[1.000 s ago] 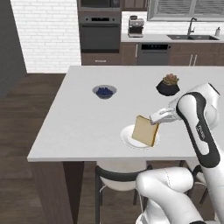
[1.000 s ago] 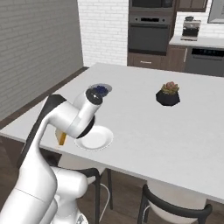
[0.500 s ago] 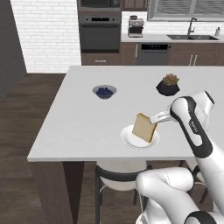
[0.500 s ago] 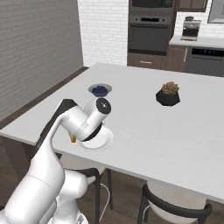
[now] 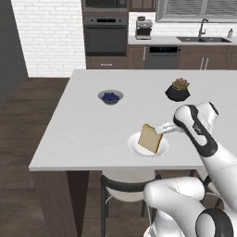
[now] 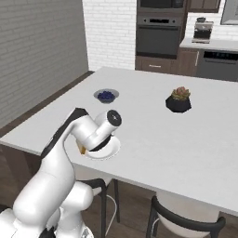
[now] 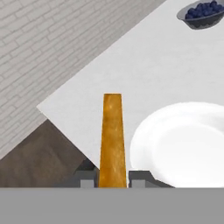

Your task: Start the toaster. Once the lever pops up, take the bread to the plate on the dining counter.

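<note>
My gripper [image 5: 160, 130] is shut on the bread [image 5: 150, 138], a tan slice with a brown crust, held on edge and tilted just left of the white plate [image 5: 139, 147] near the front edge of the dining counter [image 5: 88, 125]. In the hand view the bread [image 7: 112, 140] stands edge-on between the two fingertips [image 7: 88, 178], with the plate [image 7: 183, 148] just to its right. From the right base view the arm covers most of the plate [image 6: 108, 151], and a sliver of bread [image 6: 82, 149] shows. The toaster is out of view.
A small bowl of blue berries [image 5: 110, 96] sits farther back on the counter, and a plant in a black pot [image 5: 177, 90] stands to the back right. A chair [image 5: 127, 185] is tucked under the counter's front edge. Oven and sink units line the far wall.
The arm's wrist and elbow have swung a little toward the plate. The bread has moved closer to the plate, still held.
</note>
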{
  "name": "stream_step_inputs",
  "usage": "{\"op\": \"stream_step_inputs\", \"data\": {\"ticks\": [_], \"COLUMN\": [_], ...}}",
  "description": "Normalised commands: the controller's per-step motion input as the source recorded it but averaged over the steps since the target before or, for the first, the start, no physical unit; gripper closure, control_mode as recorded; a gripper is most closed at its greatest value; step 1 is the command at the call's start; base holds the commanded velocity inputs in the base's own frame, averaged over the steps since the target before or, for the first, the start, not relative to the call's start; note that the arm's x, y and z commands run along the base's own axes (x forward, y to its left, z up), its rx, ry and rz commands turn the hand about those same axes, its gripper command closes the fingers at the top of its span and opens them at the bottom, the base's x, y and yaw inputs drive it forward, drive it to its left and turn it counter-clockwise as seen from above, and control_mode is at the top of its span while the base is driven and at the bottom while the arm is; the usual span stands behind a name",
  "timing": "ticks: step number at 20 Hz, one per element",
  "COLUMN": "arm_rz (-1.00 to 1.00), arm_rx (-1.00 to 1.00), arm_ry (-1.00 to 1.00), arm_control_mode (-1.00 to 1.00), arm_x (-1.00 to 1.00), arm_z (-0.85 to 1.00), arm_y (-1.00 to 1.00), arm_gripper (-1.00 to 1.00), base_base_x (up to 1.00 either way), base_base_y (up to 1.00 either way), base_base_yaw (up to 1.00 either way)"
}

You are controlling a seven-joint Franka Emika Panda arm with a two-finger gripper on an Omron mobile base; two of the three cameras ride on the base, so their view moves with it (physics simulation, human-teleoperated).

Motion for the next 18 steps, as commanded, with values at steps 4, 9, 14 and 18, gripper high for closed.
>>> {"op": "stream_step_inputs", "data": {"ticks": [4, 9, 14, 18], "arm_rz": [0.0, 0.0, 0.0, 0.0], "arm_rx": [0.0, 0.0, 0.0, 0.0], "arm_ry": [0.0, 0.0, 0.0, 0.0], "arm_control_mode": [-1.0, -1.0, -1.0, -1.0], "arm_x": [0.21, 0.12, 0.08, 0.34], "arm_z": [-0.15, -0.11, -0.18, -0.18], "arm_y": [-0.02, -0.09, -0.05, 0.0], "arm_gripper": [1.0, 1.0, 1.0, 1.0], "base_base_x": [0.0, 0.0, 0.0, 0.0], "base_base_y": [0.0, 0.0, 0.0, 0.0], "base_base_yaw": [0.0, 0.0, 0.0, 0.0]}}
